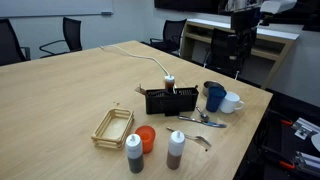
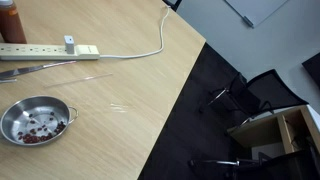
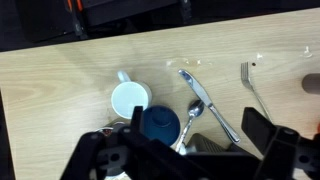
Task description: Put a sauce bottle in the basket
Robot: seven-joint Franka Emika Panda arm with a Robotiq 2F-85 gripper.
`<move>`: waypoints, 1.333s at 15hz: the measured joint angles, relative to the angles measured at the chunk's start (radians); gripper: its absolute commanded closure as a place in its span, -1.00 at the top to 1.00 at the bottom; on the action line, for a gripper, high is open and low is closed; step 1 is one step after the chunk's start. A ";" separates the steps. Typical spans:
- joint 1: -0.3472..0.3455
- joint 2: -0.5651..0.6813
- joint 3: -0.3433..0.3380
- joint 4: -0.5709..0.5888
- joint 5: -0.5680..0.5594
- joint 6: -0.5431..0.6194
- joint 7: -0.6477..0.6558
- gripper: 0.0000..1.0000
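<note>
Upright at the edge of the worktop, the sauce bottle stands well apart from the fingers, spread wide above the mugs.

Layout on the table
In an exterior view the basket lies left of the second bottle, with the sauce bottle to that bottle's right. Behind them sits the box, with the mugs to its right and the cutlery before the mugs.

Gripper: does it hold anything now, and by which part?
Nothing is held. In the wrist view the gripper is open above the white cup and the blue cup. The sauce bottle stands free on the table beside the fork.
</note>
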 measured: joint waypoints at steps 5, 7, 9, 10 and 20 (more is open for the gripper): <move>0.013 0.002 0.000 0.000 -0.001 0.000 0.000 1.00; 0.021 0.003 0.000 0.000 -0.001 0.000 0.000 1.00; 0.021 0.003 -0.001 0.000 -0.002 0.000 0.000 1.00; 0.021 0.003 -0.001 0.000 -0.002 0.000 0.000 1.00; 0.169 0.091 0.080 -0.015 0.105 0.105 -0.007 1.00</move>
